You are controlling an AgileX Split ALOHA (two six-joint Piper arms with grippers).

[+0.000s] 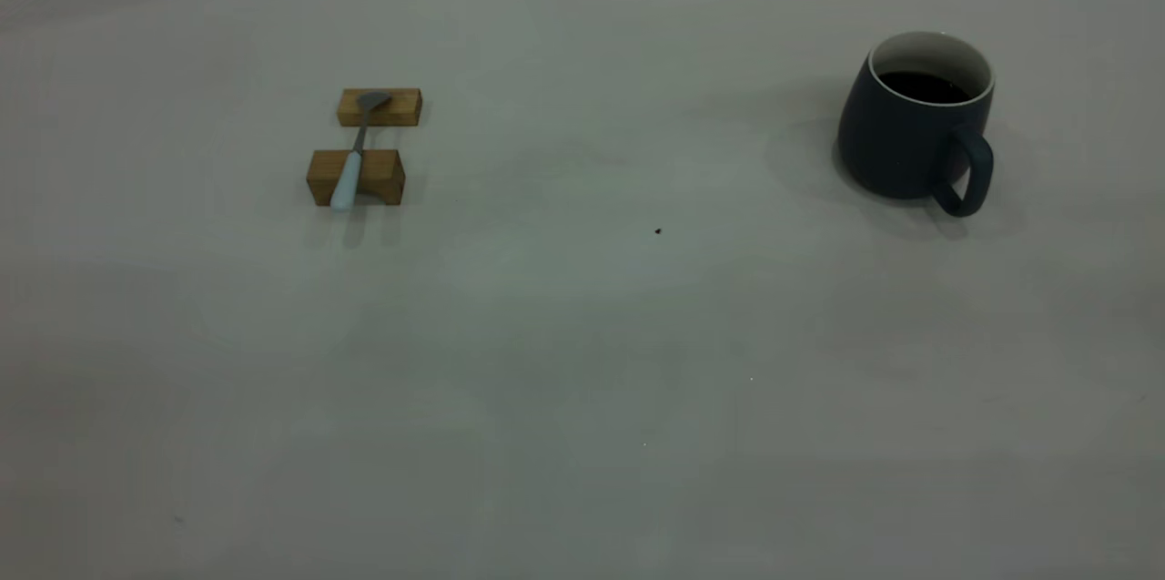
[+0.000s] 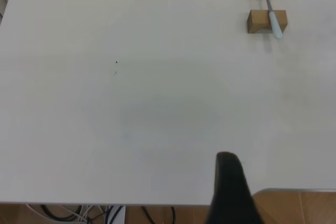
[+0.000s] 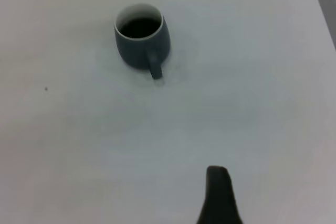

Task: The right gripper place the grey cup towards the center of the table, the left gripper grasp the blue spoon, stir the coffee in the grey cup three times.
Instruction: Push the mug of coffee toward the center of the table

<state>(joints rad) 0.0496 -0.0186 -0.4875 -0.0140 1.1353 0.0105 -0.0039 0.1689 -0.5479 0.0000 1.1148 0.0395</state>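
Only one dark finger (image 3: 218, 195) of my right gripper shows in the right wrist view, raised over the table (image 1: 582, 380) and touching nothing. Whether that gripper stands spread or pressed together, I cannot tell. The same holds on the left: one dark finger (image 2: 229, 187) shows in the left wrist view, near the table's edge, holding nothing, its opening not visible. Neither gripper appears in the exterior view.

The grey cup (image 1: 915, 127) stands upright on the right side of the table, well apart from both fingers and well off centre. Its loop handle (image 1: 965, 172) faces toward the camera side. Coffee (image 1: 924, 87) sits dark inside, below the whitish rim.

Judgement on handling: the cup looks rigid, fairly heavy with its fill, and smooth on its rounded belly, so a grip there may slip. The handle or the rim wall looks the surer hold. It must stay level or the coffee spills.

The blue spoon (image 1: 350, 170) lies across two wooden blocks (image 1: 357, 177) on the left side, bowl on the far block, pale handle over the near one. It looks light, stiff and thin. The span between the blocks leaves room beneath it for a pinch.

No step of the task is yet done.
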